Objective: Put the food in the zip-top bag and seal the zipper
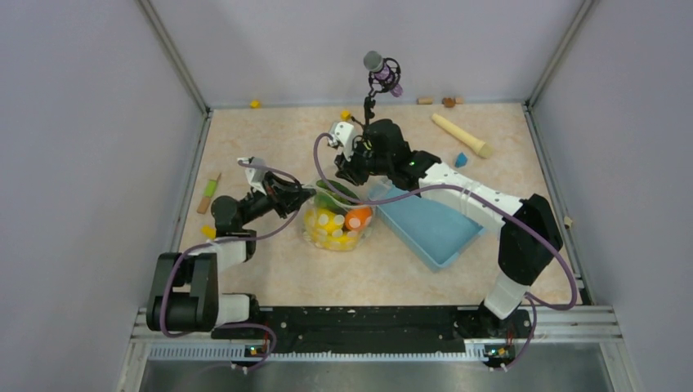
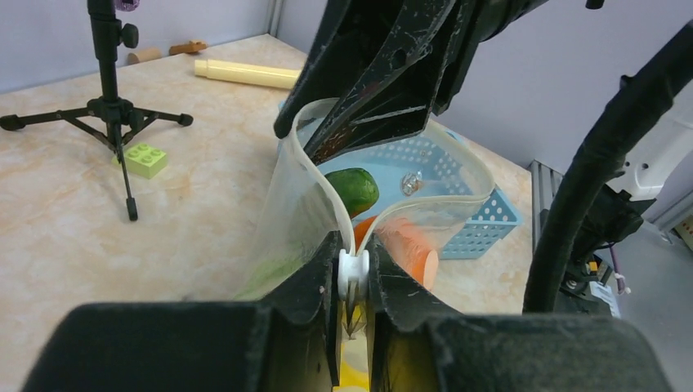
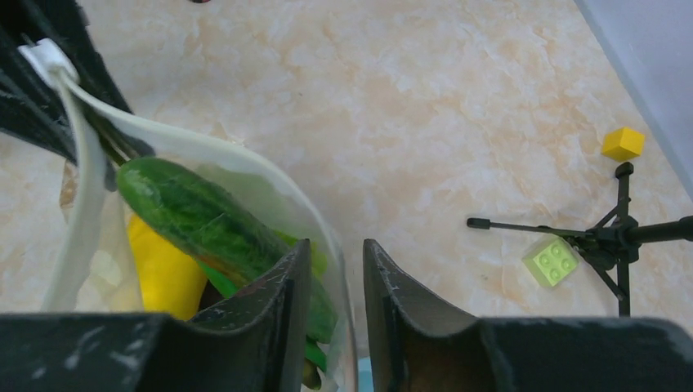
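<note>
The clear zip-top bag (image 1: 337,230) lies mid-table with toy food inside: a green cucumber (image 2: 353,189) (image 3: 196,216), an orange (image 2: 413,245) and a yellow fruit (image 3: 163,273). Its mouth gapes open, and the whitish zipper strip (image 2: 315,175) (image 3: 82,212) curves round it. My left gripper (image 2: 353,273) (image 1: 304,198) is shut on the white slider at the near end of the zipper. At the far end of the mouth my right gripper (image 3: 337,253) (image 1: 342,173) stands slightly open. The bag's rim passes between its fingers without being pinched.
A light blue basket (image 1: 433,229) (image 2: 482,220) sits right of the bag. A microphone tripod (image 1: 380,77) (image 3: 605,237) stands behind, with a green block (image 3: 552,261) and a yellow block (image 3: 623,144) near it. A beige cylinder (image 1: 462,135) lies at the back right.
</note>
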`<state>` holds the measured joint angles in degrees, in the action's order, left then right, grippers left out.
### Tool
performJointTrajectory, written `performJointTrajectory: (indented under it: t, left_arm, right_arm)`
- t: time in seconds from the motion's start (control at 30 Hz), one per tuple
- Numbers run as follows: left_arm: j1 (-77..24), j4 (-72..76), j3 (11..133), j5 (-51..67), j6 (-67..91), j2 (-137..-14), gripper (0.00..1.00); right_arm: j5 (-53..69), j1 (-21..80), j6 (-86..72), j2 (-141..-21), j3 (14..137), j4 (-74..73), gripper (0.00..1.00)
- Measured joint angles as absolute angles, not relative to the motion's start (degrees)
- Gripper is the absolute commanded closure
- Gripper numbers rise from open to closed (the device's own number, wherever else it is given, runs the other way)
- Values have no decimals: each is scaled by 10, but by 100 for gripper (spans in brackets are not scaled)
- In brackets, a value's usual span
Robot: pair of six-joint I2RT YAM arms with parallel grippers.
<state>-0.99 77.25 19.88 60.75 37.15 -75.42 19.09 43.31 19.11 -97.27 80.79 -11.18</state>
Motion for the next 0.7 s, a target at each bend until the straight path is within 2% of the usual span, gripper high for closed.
performJointTrajectory:
  t: [0.2,0.4,0.53,0.63,0.7]
  left_arm:
    - [-10,759,183,610,378,-707,100]
    - [-14,656,165,587,343,-593,100]
    - [-27,550,157,559,300,-501,100]
    - [-35,496,146,542,279,-441,100]
    - [-38,470,139,535,270,-409,100]
  right_arm:
    - [131,433,125,-956,795,-111,52]
    - [68,432,39,-853,699,-104,39]
    - [39,432,-24,-770,609,-88,38]
    - [29,432,-66,-750,568,-77,39]
    - [26,432,-90,-759,561,-77,43]
